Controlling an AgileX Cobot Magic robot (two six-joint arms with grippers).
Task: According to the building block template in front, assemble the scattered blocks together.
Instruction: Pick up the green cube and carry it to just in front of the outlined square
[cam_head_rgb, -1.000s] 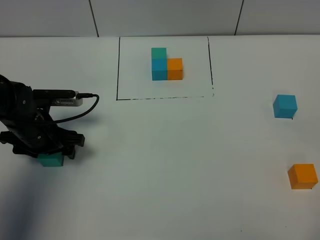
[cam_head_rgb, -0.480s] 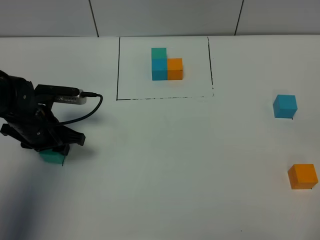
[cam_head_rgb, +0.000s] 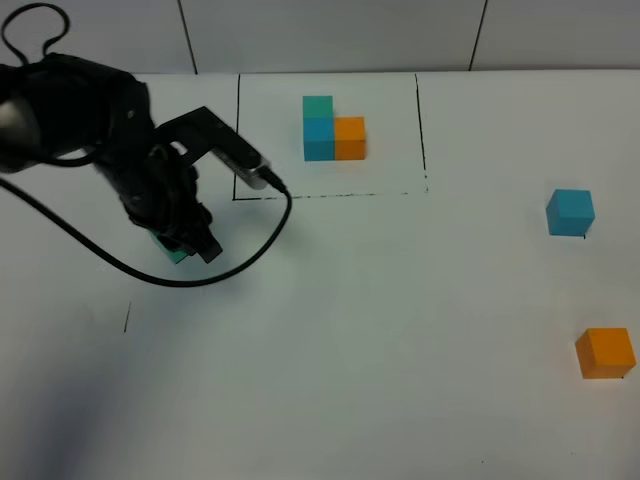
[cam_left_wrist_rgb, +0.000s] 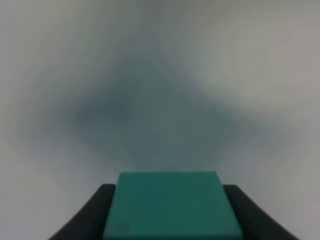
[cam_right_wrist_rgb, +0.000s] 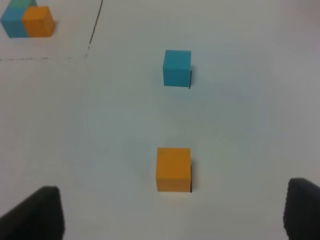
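Observation:
My left gripper (cam_head_rgb: 188, 245) is shut on the teal-green scattered block (cam_head_rgb: 176, 254) and holds it off the table, left of and below the black frame. In the left wrist view the block (cam_left_wrist_rgb: 172, 205) fills the gap between the black fingers (cam_left_wrist_rgb: 95, 215). The building block template (cam_head_rgb: 333, 128), teal-green, blue and orange in an L, sits inside the drawn rectangle (cam_head_rgb: 236, 140). The blue scattered block (cam_head_rgb: 570, 211) and the orange one (cam_head_rgb: 605, 352) lie at the far right. My right gripper (cam_right_wrist_rgb: 174, 200) is open, with the orange block (cam_right_wrist_rgb: 173, 169) and blue block (cam_right_wrist_rgb: 177, 67) ahead of it.
The left arm's black cable (cam_head_rgb: 150, 272) loops over the white table under the gripper. A short pen mark (cam_head_rgb: 127, 317) shows at the lower left. A corner of the template (cam_right_wrist_rgb: 27, 20) appears in the right wrist view.
The left gripper closed on the teal-green block at the lower left, then lifted it and carried it up and right toward the frame. The blue and orange blocks stayed put.

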